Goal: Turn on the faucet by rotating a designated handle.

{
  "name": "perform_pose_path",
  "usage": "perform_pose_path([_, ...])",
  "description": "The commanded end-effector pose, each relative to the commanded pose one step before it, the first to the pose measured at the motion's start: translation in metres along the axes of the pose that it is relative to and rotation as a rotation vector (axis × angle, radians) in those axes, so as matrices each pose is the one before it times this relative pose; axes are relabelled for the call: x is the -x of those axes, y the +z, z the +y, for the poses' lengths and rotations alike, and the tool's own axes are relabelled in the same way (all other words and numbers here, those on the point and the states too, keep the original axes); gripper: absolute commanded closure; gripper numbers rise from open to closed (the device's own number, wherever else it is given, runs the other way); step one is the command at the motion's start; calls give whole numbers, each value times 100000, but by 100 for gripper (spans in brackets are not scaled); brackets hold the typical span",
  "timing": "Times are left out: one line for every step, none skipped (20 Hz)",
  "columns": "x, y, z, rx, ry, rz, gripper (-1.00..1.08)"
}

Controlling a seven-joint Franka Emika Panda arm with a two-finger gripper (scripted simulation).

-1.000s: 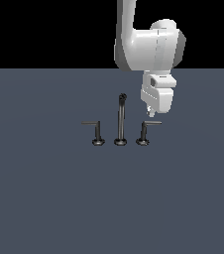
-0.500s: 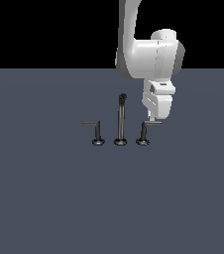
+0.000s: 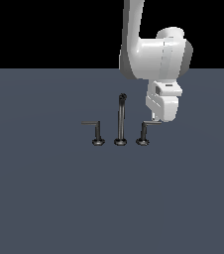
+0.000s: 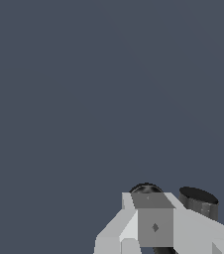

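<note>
The dark grey faucet stands in the middle of the exterior view. It has a tall spout post (image 3: 120, 120) and two short levers. The handle (image 3: 143, 132) is the lever on the exterior view's right, with its thin arm pointing right. The mirror lever (image 3: 97, 132) points left. My gripper (image 3: 155, 119) hangs at the tip of the handle's arm, touching or nearly touching it. In the wrist view its fingers (image 4: 152, 213) sit pressed together, holding nothing. Two dark round parts (image 4: 198, 197) show just behind them; which faucet pieces they are I cannot tell.
The faucet stands on a flat dark blue-grey floor (image 3: 59, 198) that stretches in all directions. The white arm (image 3: 156, 57) comes down from above, behind the faucet's right side.
The gripper has come down and slightly to the exterior view's right, to the tip of the handle's arm. The handle's arm still points right.
</note>
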State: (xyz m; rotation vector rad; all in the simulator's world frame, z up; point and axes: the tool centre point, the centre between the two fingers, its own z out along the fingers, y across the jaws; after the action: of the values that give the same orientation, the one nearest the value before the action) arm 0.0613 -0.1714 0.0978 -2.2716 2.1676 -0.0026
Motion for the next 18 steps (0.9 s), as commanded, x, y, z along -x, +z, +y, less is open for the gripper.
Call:
perform_pose_path([-532,-17,998,266,244,0,108])
perform_pose_path([-156,4,327,0,0,0,108])
perform_pose_path([-159,4,330,0,0,0,108])
perform_pose_path([0,0,0,0,0,0,108])
perform_pose_path([719,-24,-926,-1082,-954,-48,108])
perform_pose_path([31,8,302,72,66,3,108])
perform_pose_path([71,-34,297,0,0,0,108])
perform_pose_path([16,25,309,101,94,5,108])
perform_pose_path([32,7,308,72,66,3,108])
perform_pose_path([72,-35,304,0,0,0,108])
perform_pose_path([17,24,315,101,94,5,108])
perform_pose_path([34,7,315,72,66,3,108])
perform_pose_path([73,-35,310,0,0,0,108])
perform_pose_path([19,23,321,101,94,5,108])
perform_pose_path([35,6,321,72,66,3,108])
perform_pose_path([47,-6,321,51,47,2,108])
perform_pose_path([36,5,324,72,66,4,108])
perform_pose_path([48,-7,325,51,47,3,108])
